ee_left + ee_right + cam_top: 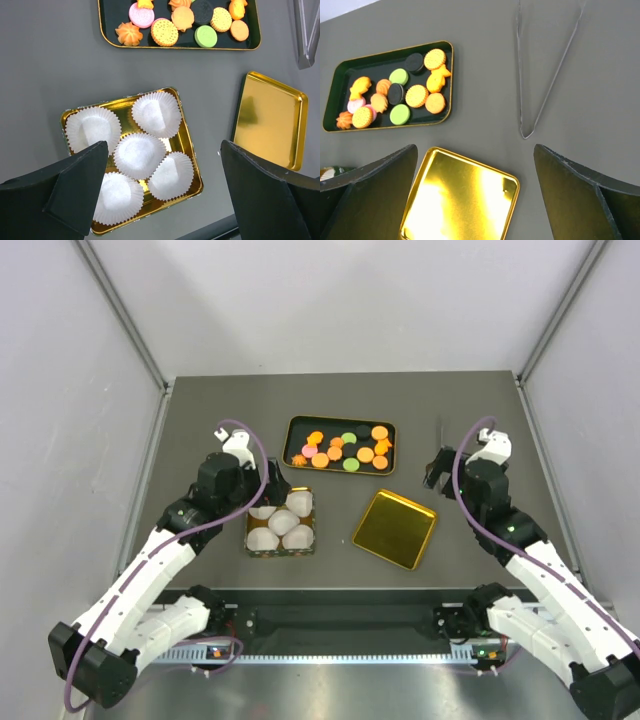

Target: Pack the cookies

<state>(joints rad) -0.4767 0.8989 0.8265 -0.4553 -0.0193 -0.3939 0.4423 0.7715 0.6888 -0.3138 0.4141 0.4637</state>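
The cookies [345, 448] are small discs, mostly orange with pink, green and dark ones, lying in a black tray [292, 432] at the back centre. They also show in the left wrist view [165, 31] and the right wrist view [415, 95]. A gold tin [187, 140] holds several empty white paper cups [155, 112]. My left gripper [270, 490] is open and empty, hovering above the tin [162, 165]. My right gripper [437, 472] is open and empty, above the table right of the gold lid [475, 155].
A gold lid [394, 528] lies flat, inside up, right of the tin; it also shows in both wrist views [270, 120] [460, 200]. Metal tongs [526, 134] lie on the table behind the right gripper. White walls stand around the dark table.
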